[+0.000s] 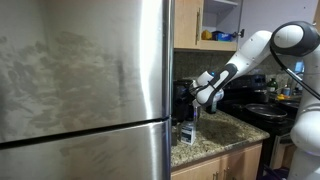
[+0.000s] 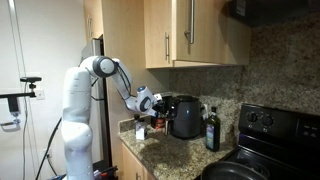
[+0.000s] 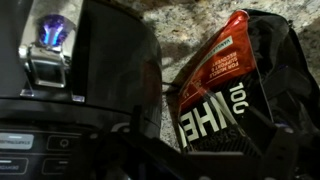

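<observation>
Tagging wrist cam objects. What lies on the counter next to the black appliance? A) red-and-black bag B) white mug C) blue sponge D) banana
A: the wrist view shows a red-and-black bag lying on the granite counter beside the black appliance.

The red-and-black crinkled foil bag [image 3: 225,80] is glossy, and its creases catch the light. The black plastic appliance has a smooth, half-gloss shell and carries a bright metal fitting [image 3: 42,68]. The speckled stone tabletop [image 3: 190,20] is polished and shines towards its front edge in an exterior view [image 1: 215,140]. The tall refrigerator door [image 1: 85,70] is brushed steel with smears. The wall cupboards [image 2: 200,30] are smooth pale wood with satin metal handles [image 2: 189,22]. The robot arm [image 2: 75,100] is glossy white plastic.
</observation>
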Robot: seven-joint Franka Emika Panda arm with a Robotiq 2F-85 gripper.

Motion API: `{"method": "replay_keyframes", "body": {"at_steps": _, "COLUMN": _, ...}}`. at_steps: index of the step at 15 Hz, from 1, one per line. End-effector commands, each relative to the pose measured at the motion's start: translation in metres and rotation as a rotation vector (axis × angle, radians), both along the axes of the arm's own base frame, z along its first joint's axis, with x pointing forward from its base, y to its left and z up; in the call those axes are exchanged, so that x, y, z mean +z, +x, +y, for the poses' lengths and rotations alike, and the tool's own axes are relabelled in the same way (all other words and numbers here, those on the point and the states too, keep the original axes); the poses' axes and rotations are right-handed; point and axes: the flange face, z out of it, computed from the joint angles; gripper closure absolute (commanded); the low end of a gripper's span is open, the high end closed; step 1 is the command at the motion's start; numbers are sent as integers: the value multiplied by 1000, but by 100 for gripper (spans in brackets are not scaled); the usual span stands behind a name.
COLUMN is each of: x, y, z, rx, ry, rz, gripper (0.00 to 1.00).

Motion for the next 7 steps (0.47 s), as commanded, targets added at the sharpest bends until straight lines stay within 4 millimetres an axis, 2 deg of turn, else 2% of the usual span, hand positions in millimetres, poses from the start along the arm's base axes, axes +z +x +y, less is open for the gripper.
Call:
{"method": "replay_keyframes", "body": {"at_steps": 1, "x": -1, "y": 9, "z": -9, "rx": -9, "ry": 2, "rz": -19, "gripper": 0}}
{"method": "replay_keyframes", "body": {"at_steps": 3, "x": -11, "y": -11, "z": 6, "rx": -6, "ry": -9, "rz": 95, "gripper": 0}}
{"method": "replay_keyframes", "body": {"at_steps": 4, "x": -5, "y": 2, "z": -1, "rx": -8, "ry": -4, "rz": 27, "gripper": 0}}
{"method": "replay_keyframes", "body": {"at_steps": 7, "x": -13, "y": -5, "z": 11, "rx": 6, "ry": -4, "rz": 75, "gripper": 0}}
